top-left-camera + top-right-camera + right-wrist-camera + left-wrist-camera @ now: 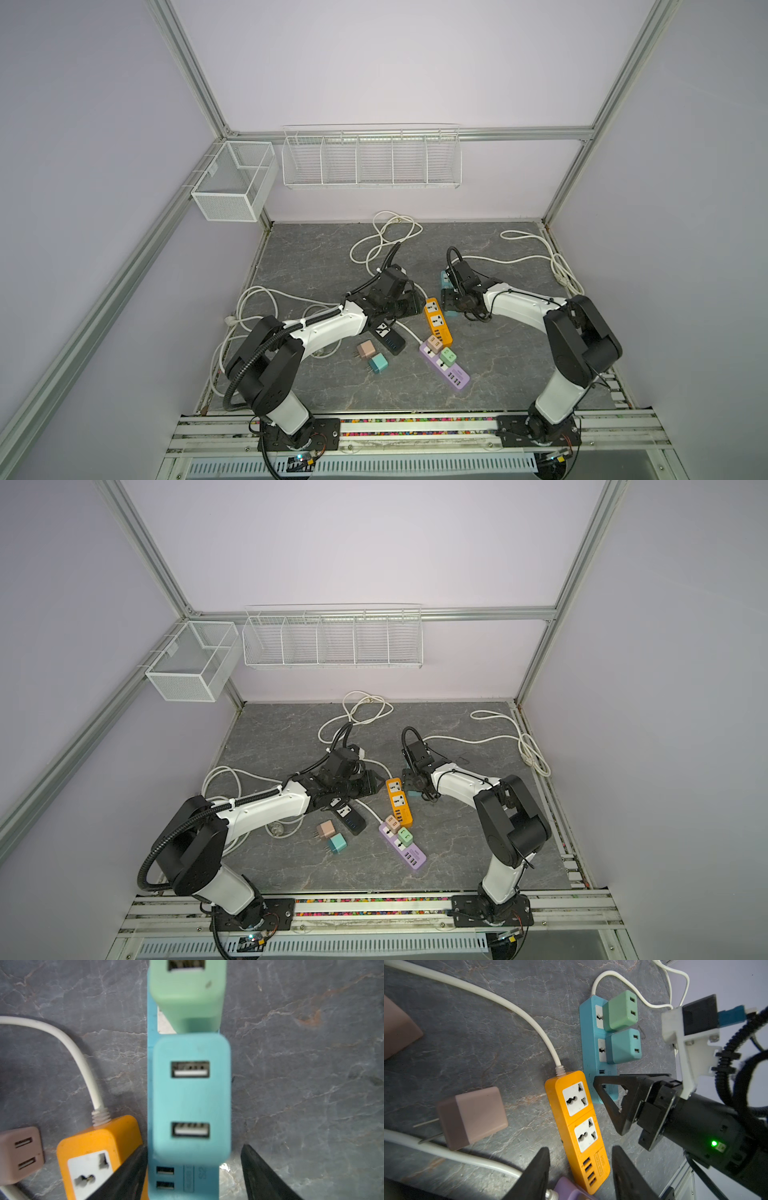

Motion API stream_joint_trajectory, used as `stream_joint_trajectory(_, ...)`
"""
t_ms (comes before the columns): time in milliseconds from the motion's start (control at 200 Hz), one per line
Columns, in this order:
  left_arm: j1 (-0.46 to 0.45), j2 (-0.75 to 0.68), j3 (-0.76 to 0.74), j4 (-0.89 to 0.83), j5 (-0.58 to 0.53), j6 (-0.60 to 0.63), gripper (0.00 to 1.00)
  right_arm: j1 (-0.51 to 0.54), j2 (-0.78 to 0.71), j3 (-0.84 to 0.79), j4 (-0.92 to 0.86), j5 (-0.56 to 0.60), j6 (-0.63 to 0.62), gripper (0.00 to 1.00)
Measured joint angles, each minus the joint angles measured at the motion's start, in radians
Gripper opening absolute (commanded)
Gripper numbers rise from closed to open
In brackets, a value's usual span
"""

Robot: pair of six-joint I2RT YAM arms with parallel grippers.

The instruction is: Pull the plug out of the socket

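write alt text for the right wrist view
A teal USB plug sits in a blue power strip, whose end the open right gripper straddles. A green plug sits in the next socket; an orange power strip and pink plug lie alongside on the grey table.

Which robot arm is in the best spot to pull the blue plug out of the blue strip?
Right. The right hand, open, straddles the blue strip right at the blue plug. The left hand hangs over the orange strip, farther away.
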Motion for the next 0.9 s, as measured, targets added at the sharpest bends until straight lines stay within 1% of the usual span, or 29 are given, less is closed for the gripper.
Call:
stream_joint_trajectory(145, 0.0, 0.0, 0.001, 0.0, 0.0, 0.0, 0.5, -0.006, 0.016, 0.002, 0.014, -0.02, -0.007, 0.59)
stream_joint_trajectory(355, 0.0, 0.001, 0.01, 0.0, 0.005, 0.0, 0.5, -0.01, 0.017, 0.002, 0.021, -0.028, -0.016, 0.53)
stream_joint_trajectory(495, 0.0, 0.002, 0.012, 0.0, 0.018, 0.0, 0.5, -0.01, 0.005, -0.012, 0.025, -0.027, -0.016, 0.51)
stream_joint_trajectory(705, 0.0, 0.001, 0.012, 0.003, 0.026, 0.0, 0.5, -0.01, -0.064, -0.082, 0.002, -0.02, -0.007, 0.49)
stream_joint_trajectory(900, -0.006, 0.001, 0.012, 0.019, 0.032, 0.0, 0.5, -0.01, -0.187, -0.196, -0.035, -0.018, 0.023, 0.48)
